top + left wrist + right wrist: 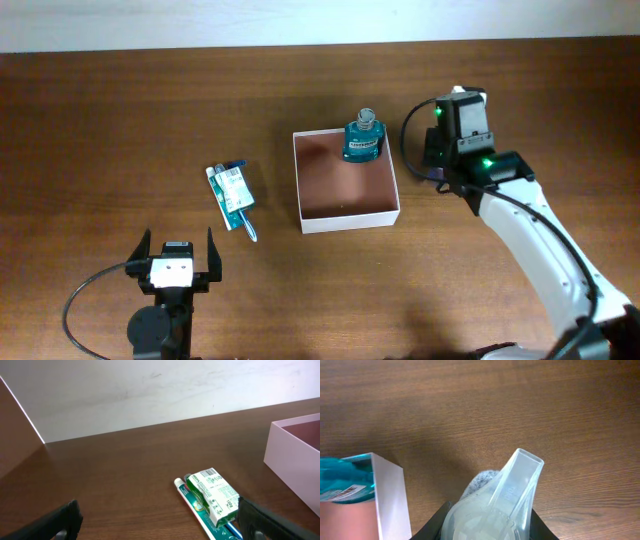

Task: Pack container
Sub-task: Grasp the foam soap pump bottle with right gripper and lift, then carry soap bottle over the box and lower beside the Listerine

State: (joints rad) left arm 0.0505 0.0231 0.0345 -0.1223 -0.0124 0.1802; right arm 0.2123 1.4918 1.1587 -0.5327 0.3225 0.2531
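— Nearest?
— Left gripper at 7 o'clock, fingers spread, empty. The toothpaste pack lies beyond it.
— The container?
— Mid-table, mouth up. It's square, so no long axis. A teal bottle stands in its 1 o'clock corner.
— Risk?
— The right gripper, at the container's 3 o'clock, seems clamped on a clear plastic piece. Swung in low, it could clip the wall or topple the bottle.

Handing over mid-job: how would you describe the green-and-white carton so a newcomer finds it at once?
Find the square white-walled container at the centre of the overhead view, then look just to its left, where a small cluster lies. The carton is the short, blocky green-and-white box with printed text, unlike the longer, slim teal tube alongside it.
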